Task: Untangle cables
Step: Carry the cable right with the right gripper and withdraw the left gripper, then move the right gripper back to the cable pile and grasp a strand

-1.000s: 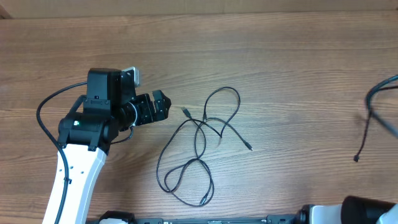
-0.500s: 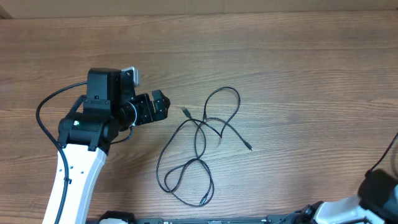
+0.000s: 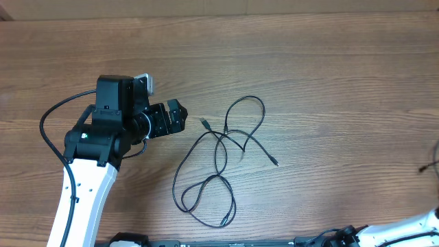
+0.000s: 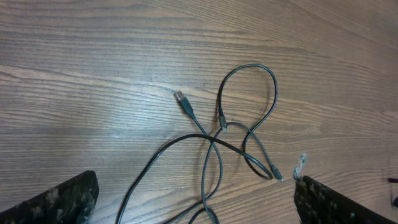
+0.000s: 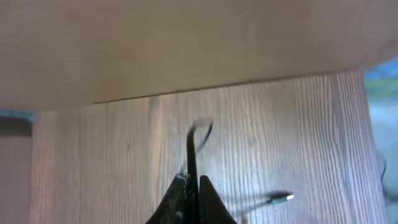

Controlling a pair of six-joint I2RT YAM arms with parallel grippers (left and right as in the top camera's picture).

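Observation:
Thin black cables [image 3: 218, 147] lie looped and crossed on the wooden table at centre, with a silvery plug [image 3: 204, 122] toward my left gripper. My left gripper [image 3: 177, 115] is open and empty, just left of the tangle. In the left wrist view its fingers [image 4: 68, 199] frame the cables [image 4: 214, 142] and plug [image 4: 179, 96]. My right gripper [image 5: 193, 179] is shut on a separate black cable [image 5: 191, 149], held above the table's edge, its plug end [image 5: 283, 198] dangling. A bit of that cable [image 3: 432, 165] shows at the overhead's right edge.
The white left arm [image 3: 86, 185] reaches in from the bottom left, with its own thick black wire [image 3: 48, 130] looping out. A part of the right arm [image 3: 411, 230] shows at the bottom right corner. The table's edge [image 5: 205, 87] crosses the right wrist view.
My right gripper has carried its cable down and right, almost out of the overhead view. The left arm and the tangle have not moved.

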